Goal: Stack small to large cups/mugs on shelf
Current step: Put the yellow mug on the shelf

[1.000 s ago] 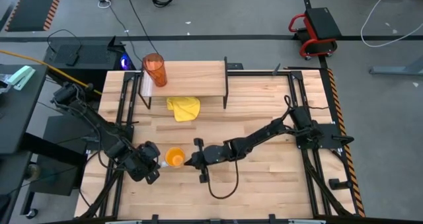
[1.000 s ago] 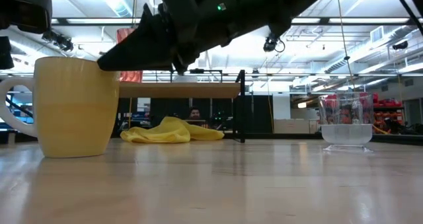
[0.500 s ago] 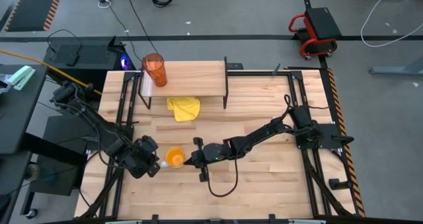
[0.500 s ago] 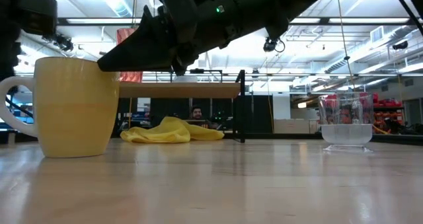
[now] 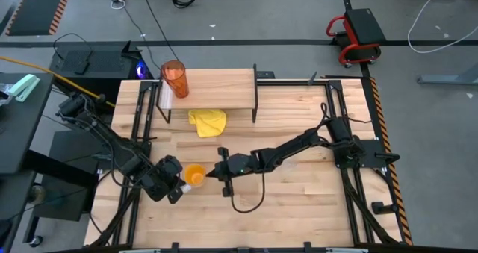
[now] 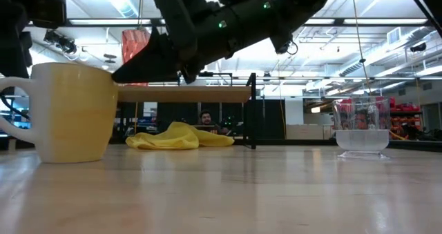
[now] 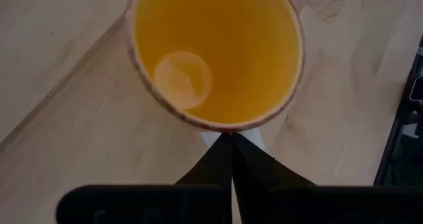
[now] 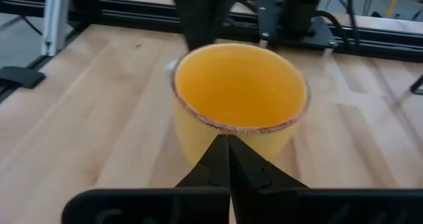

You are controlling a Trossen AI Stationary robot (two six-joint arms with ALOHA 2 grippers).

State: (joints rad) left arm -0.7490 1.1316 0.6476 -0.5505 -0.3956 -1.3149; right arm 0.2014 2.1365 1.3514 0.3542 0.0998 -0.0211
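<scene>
We have the left pincer shut but empty above the orange mug's white handle; rigid, probably slick ceramic, so we'd lift slowly. The right pincer is shut, empty.

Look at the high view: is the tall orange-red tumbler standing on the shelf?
Yes, the tumbler stands upright at the left end of the shelf, above the yellow cloth on the table.

yellow cloth — crumpled (on tabletop) | red cart — floor
</scene>
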